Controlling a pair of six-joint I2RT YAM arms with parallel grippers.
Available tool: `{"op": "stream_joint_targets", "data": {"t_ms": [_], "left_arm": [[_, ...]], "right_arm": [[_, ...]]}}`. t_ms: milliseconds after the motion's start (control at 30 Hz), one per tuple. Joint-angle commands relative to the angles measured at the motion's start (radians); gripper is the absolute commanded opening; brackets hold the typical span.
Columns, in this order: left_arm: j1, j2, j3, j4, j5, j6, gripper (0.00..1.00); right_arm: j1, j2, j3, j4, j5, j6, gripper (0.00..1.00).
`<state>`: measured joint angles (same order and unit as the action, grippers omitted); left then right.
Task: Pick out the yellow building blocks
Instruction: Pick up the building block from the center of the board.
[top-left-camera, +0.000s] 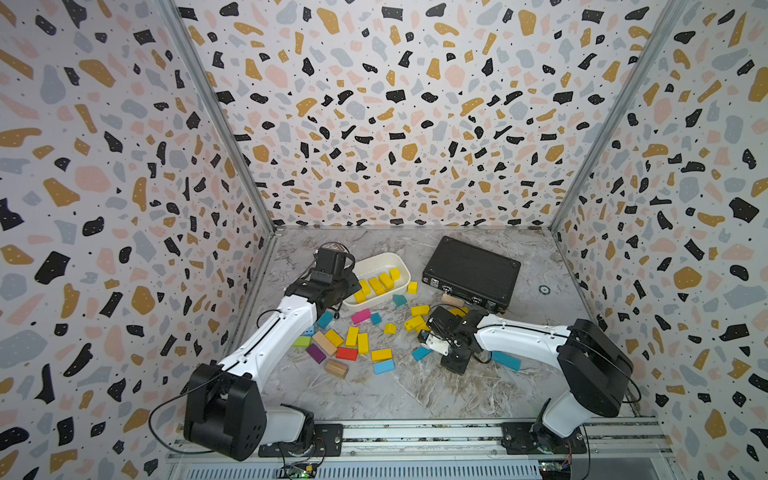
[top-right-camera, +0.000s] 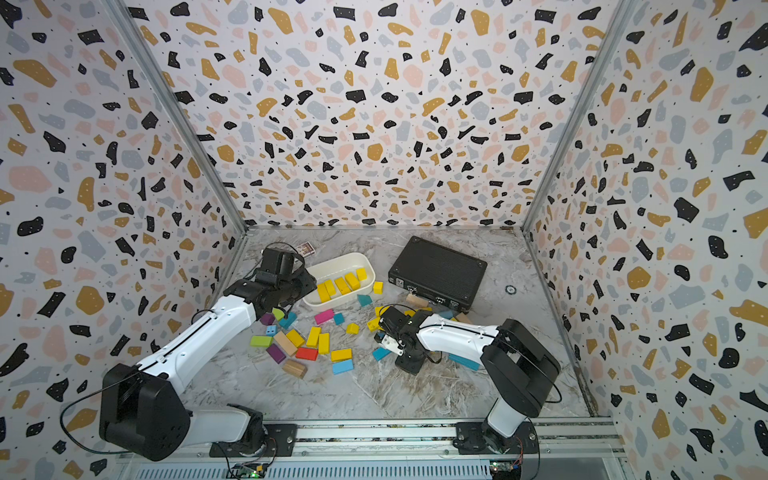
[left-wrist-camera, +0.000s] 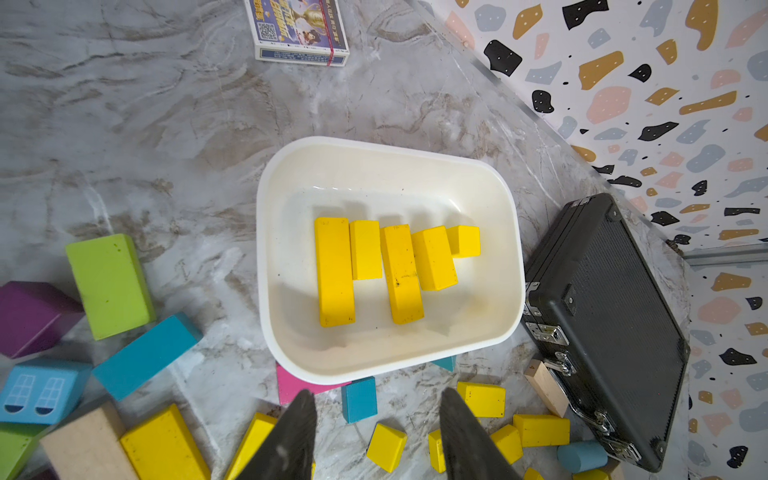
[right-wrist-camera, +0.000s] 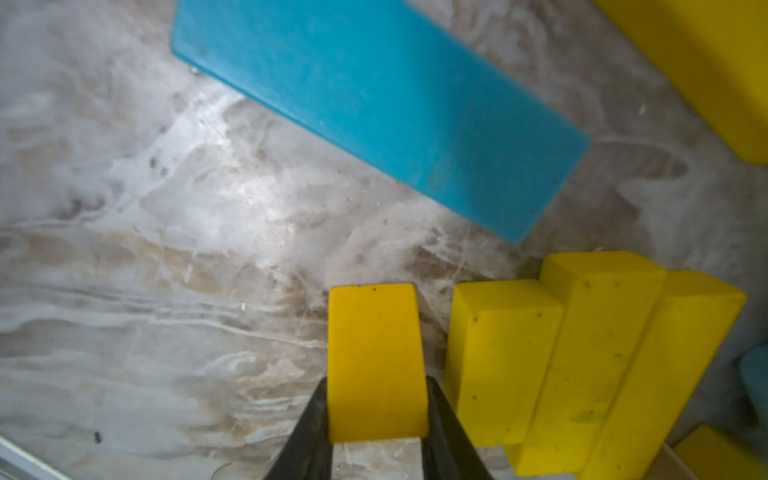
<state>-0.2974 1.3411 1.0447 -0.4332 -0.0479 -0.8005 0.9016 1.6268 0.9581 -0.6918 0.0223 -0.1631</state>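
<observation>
Several yellow building blocks (left-wrist-camera: 399, 270) lie side by side in the white tray (left-wrist-camera: 266, 232); the tray (top-left-camera: 401, 262) sits at the back left in both top views. More yellow blocks (top-left-camera: 352, 336) are scattered on the marble table among other colours. My right gripper (right-wrist-camera: 377, 388) is shut on a short yellow block (right-wrist-camera: 376, 353) low over the table, beside a cluster of yellow bars (right-wrist-camera: 498, 357) and a flat teal block (right-wrist-camera: 374, 112). My left gripper (left-wrist-camera: 377, 395) hangs open and empty by the tray's near rim. In a top view the right gripper (top-left-camera: 424, 332) is at mid-table.
A black case (top-left-camera: 471, 272) lies at the back right with a tan block (left-wrist-camera: 546, 386) against it. A card box (left-wrist-camera: 297, 29) lies behind the tray. Pink (top-left-camera: 360, 316), red (top-left-camera: 346, 353), blue (top-left-camera: 383, 366), purple (top-left-camera: 316, 353), green (top-left-camera: 301, 341) and wooden (top-left-camera: 336, 368) blocks mix with the yellow ones.
</observation>
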Motion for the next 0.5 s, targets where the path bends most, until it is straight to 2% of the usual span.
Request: {"op": "stream_joint_targets", "data": {"t_ms": [0,167,300,467], "left_arm": [[0.006,-0.03,0.018,0.008,-0.026,0.0,0.49],[0.01,-0.044,0.011,0.006,-0.035,0.006,0.49],[0.012,-0.047,0.0,0.006,-0.044,0.004,0.49],[0.016,-0.055,-0.01,-0.021,-0.065,-0.008,0.49]], "right_arm": [[0.005,-0.009,-0.001,-0.001,-0.008,0.013,0.26],[0.005,-0.092,0.045,0.027,-0.009,0.034,0.21],[0.006,-0.197,0.028,0.282,-0.009,0.079,0.18],[0.004,-0.116,0.133,0.403,0.008,0.178,0.15]]}}
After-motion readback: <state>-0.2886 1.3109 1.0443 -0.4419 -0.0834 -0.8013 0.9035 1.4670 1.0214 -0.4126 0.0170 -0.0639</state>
